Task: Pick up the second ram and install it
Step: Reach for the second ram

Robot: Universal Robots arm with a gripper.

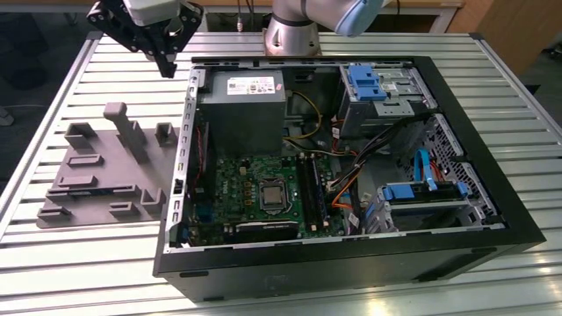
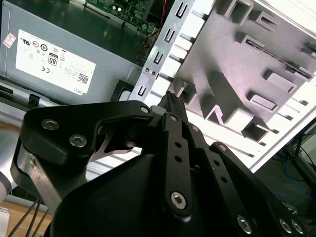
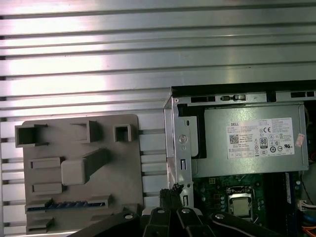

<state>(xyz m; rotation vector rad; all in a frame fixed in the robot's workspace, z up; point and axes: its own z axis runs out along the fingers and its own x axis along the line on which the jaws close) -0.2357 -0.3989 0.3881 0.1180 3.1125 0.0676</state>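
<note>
Above the slatted metal table (image 1: 52,263), by the back corner of an open computer case (image 1: 351,263), the gripper (image 1: 167,69) hangs with fingers pressed together, holding nothing. The second ram (image 3: 66,204) stands on edge in a slot of the grey holder plate (image 3: 128,168) beside the case, apart from the gripper.

table (image 1: 88,263): bare ribbed metal, brushed, bright sheen
holder block (image 1: 105,148): grey moulded plastic, matt, smooth
case (image 1: 351,263): black matt shell outside, dull bare sheet metal inside
power supply (image 1: 241,108): dull grey metal, white paper label
claw (image 1: 167,66): matt black links, shiny steel screws (image 2: 178,198)
motherboard (image 1: 241,191): glossy green board
drive clips (image 1: 364,82): smooth blue plastic
</note>
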